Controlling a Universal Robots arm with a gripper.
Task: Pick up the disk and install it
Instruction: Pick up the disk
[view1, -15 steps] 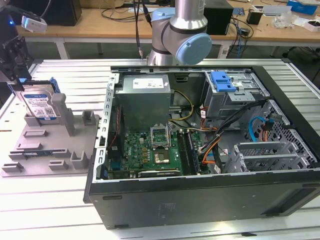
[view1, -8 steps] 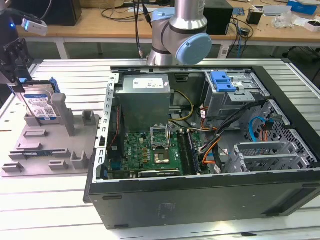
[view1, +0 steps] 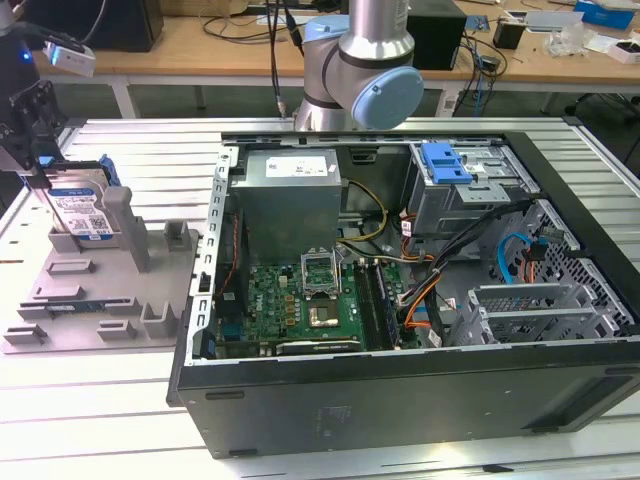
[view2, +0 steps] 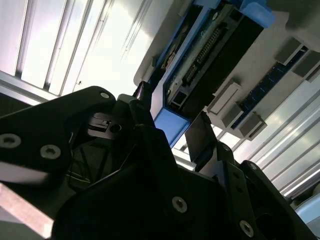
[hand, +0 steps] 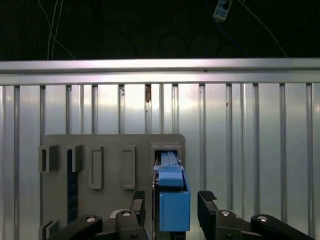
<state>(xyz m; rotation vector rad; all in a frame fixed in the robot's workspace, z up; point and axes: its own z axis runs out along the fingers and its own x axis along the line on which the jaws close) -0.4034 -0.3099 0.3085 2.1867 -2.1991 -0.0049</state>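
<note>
1. The disk (view1: 82, 208) stands on its edge in the grey holder (view1: 75, 290), at the exterior view's left. It is flat silver metal with a white-and-blue label and a blue plastic frame.
2. The gripper (hand: 172, 196) is open. In the first wrist view, its black fingers (hand: 206, 202) stand on both sides of the blue frame, with a narrow gap at each side.
3. The holder is matte plastic with rectangular slots and upright posts, and it lies on the ribbed aluminium table (hand: 260, 130).
4. The open computer case (view1: 400, 400) is dark metal with a green board (view1: 300, 300) inside.
5. In the second wrist view, the gripper's black body hides a part of the disk. In the exterior view, the picture's edge cuts off the gripper.
</note>
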